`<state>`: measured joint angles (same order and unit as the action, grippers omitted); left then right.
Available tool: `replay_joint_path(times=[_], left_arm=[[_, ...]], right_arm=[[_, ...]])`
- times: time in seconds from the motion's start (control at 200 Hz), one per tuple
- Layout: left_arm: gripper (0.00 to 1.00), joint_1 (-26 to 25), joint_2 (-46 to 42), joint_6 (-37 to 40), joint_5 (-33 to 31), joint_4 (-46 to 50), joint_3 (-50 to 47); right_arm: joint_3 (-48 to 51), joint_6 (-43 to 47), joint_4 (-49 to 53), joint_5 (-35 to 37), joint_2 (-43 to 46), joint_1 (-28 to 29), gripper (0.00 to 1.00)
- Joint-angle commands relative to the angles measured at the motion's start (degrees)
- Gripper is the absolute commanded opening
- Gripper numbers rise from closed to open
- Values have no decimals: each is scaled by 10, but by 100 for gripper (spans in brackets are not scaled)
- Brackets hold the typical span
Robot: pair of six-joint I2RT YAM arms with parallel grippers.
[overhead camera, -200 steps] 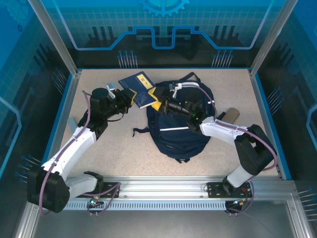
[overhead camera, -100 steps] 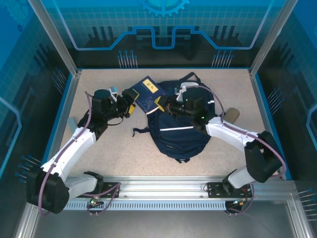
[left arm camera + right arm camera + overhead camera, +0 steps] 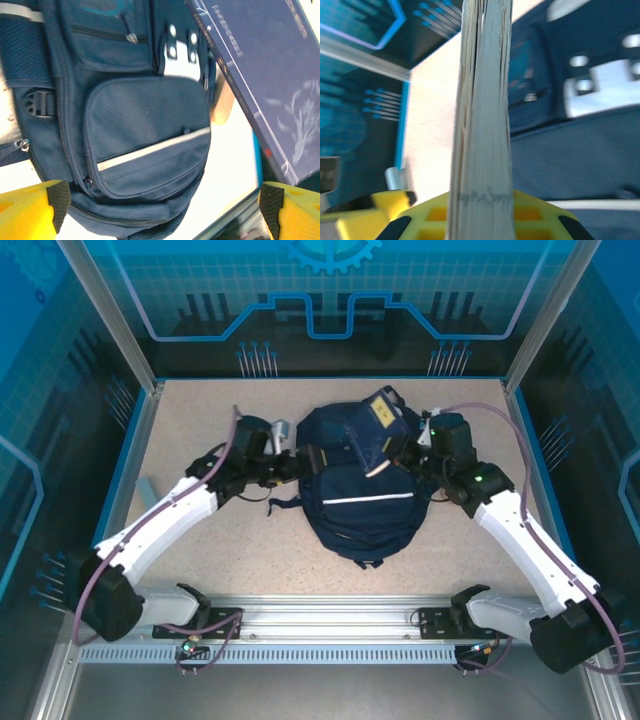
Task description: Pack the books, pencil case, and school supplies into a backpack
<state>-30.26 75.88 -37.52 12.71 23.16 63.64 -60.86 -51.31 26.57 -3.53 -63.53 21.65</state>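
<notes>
Speckled beige table (image 3: 195, 420), navy backpack (image 3: 360, 510) lying flat at its middle

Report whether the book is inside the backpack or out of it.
Out. The right gripper holds the book tilted over the top end of the backpack, with part of the book's cover showing in the top view.

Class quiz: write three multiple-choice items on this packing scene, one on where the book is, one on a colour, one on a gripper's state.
1. Where is the book? A. flat on the table B. over the backpack's upper part C. on the front rail
2. What colour is the stripe across the backpack's pocket? A. red B. green C. white
3. How is the left gripper? A. open, holding nothing B. shut on the book C. shut on a strap
1 B: the right gripper clamps it there. 2 C: it reads white. 3 A: its fingers stand wide apart.
</notes>
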Motion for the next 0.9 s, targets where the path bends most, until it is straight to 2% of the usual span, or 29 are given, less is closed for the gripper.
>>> replay_joint_path(times=[0.0, 0.23, 0.375, 0.595, 0.785, 0.895], left_arm=[[99, -56, 54, 130, -53, 60, 56], [96, -165, 188, 274, -131, 128, 166], [89, -201, 259, 335, -148, 168, 222], [72, -222, 361, 393, -166, 212, 291], [65, -230, 423, 429, -201, 240, 339], [64, -231, 438, 443, -216, 241, 347]], right_arm=[[-15, 55, 110, 44, 30, -37, 9], [-3, 66, 179, 50, 76, -127, 9], [8, 70, 191, 36, 93, -165, 9], [33, 60, 192, 14, 108, -193, 10], [48, 55, 194, 4, 113, -205, 11], [52, 54, 194, 1, 116, -210, 11]])
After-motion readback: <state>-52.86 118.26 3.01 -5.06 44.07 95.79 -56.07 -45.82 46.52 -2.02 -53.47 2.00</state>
